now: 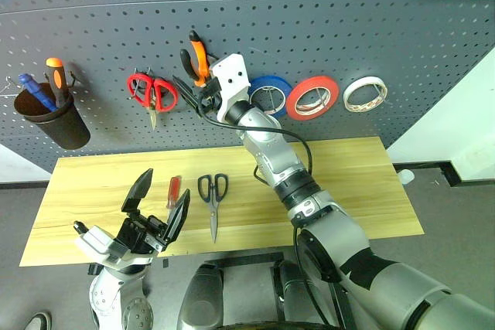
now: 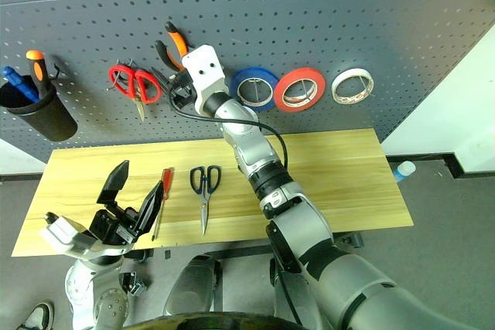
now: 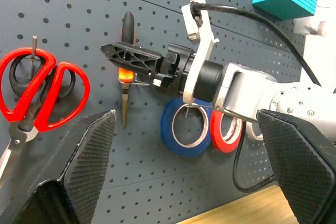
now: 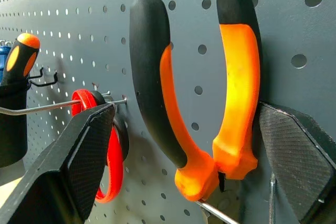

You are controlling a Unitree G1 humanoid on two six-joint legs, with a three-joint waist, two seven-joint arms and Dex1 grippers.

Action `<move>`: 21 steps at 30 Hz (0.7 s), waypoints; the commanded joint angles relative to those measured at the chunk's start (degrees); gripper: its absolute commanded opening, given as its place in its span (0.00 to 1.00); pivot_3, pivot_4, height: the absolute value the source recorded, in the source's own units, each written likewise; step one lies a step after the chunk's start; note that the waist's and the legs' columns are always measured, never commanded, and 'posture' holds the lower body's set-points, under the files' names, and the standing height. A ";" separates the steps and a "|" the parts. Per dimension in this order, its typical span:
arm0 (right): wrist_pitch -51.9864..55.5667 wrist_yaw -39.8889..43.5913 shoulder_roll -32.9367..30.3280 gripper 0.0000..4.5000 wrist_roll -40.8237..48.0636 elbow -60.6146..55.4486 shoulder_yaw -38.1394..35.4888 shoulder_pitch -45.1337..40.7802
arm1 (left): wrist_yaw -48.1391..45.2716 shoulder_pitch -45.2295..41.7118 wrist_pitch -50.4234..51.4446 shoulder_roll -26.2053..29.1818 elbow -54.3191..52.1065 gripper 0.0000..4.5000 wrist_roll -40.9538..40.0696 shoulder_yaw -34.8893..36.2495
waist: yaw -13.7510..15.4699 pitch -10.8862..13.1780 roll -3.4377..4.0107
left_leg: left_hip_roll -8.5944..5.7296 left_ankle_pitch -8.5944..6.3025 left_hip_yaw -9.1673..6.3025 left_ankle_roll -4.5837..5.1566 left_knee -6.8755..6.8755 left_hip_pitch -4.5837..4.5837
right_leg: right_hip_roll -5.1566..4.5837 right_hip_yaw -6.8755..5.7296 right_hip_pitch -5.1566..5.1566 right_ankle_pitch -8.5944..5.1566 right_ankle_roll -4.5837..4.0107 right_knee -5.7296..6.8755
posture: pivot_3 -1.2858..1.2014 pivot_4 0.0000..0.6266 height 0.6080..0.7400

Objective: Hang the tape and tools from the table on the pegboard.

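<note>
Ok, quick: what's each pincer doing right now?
Left pincer: open, holding nothing, above the table.
Right pincer: open around the pliers hanging on the pegboard, not gripping them.

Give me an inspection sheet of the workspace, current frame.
Surface: table, light wood.
Job's things: pliers and whitish tape hang on the pegboard; screwdriver and dark-handled scissors lie on the table.
Clutter: red scissors, blue tape and red tape on hooks; black cup holding blue and orange handles.
Grippers: right gripper open, straddling the hung pliers; left gripper open, empty, above the table's near edge.
Cables: black cable along the right wrist.
Surroundings: small bottle beyond the table's right end.
</note>
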 commanded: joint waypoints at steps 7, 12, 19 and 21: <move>8.74 0.22 -0.11 0.99 0.57 -23.02 3.19 10.62 | -1.63 -0.07 -1.21 0.13 -0.31 1.00 -1.06 0.22 | 0.00 -0.01 -0.01 | 0.00 0.00 0.00 0.00 -0.01 -0.01 | 0.00 0.00 0.00 0.00 0.01 -0.02 | 0.67 0.23 0.52; 14.59 -0.13 -1.33 0.99 0.30 -32.96 4.11 15.02 | -2.66 -0.32 -1.06 0.20 0.34 1.00 -1.68 0.44 | -0.03 -0.01 -0.01 | 0.00 0.00 0.00 0.00 -0.02 0.01 | 0.00 0.01 -0.01 0.00 0.01 -0.01 | 0.67 0.22 0.52; 21.13 0.03 -4.43 0.99 -0.24 -43.42 3.65 17.44 | -3.92 -1.07 -1.35 0.22 1.71 1.00 -2.32 0.89 | 0.16 -0.02 -0.04 | 0.00 0.00 0.00 0.00 0.00 0.03 | 0.00 0.01 0.06 0.00 0.00 -0.03 | 0.67 0.21 0.52; 24.42 -0.12 -5.92 0.99 0.49 -48.34 2.52 18.03 | -4.47 -1.26 -1.60 0.15 2.37 1.00 -2.51 1.03 | 0.26 -0.03 -0.05 | 0.00 0.00 0.00 0.00 0.00 0.02 | 0.00 0.01 0.06 0.00 0.00 -0.04 | 0.67 0.20 0.52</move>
